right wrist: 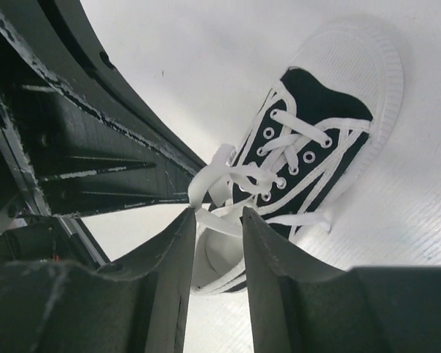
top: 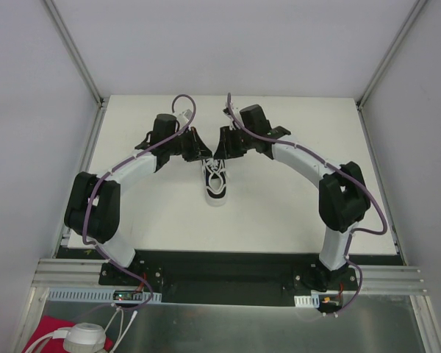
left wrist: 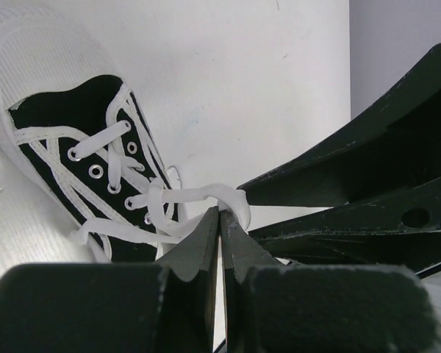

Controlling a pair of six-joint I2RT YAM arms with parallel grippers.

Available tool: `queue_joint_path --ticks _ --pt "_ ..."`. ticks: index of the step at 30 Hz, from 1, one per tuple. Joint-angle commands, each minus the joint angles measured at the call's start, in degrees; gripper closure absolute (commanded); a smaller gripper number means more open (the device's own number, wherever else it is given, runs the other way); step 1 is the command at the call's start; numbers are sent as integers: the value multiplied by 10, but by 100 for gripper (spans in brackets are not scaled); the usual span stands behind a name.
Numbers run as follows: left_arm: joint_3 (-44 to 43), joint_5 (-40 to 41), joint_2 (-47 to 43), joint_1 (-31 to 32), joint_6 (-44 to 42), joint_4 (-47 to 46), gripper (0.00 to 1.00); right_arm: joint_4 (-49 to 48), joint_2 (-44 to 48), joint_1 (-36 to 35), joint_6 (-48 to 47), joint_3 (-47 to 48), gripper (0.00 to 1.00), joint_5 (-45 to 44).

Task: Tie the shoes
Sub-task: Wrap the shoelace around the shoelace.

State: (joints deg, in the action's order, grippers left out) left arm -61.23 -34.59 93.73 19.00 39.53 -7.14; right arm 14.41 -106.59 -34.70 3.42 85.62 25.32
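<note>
You have one small black sneaker (top: 216, 184) with a white sole and toe cap, lying mid-bench with its toe toward the arm bases. Its thin white laces (left wrist: 195, 195) reach both hands. Your left hand (left wrist: 220, 215) is pinched together on a strand. Your right hand (right wrist: 218, 213) stands apart, a strand crossing the gap. The white bench (top: 294, 213) sits between pale walls (top: 29, 110). Each hand crowds the other's wrist view.

Bright, even light; soft shadows; mostly sharp.
</note>
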Motion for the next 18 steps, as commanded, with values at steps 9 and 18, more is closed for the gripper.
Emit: queue_joint_path --ticks 9,18 --pt "3 -20 -2 -7 -2 -20 100 -11 -24 -1 19 47 69 12" --pt "14 -42 3 -20 11 -41 100 -92 20 10 55 -26 55 22"
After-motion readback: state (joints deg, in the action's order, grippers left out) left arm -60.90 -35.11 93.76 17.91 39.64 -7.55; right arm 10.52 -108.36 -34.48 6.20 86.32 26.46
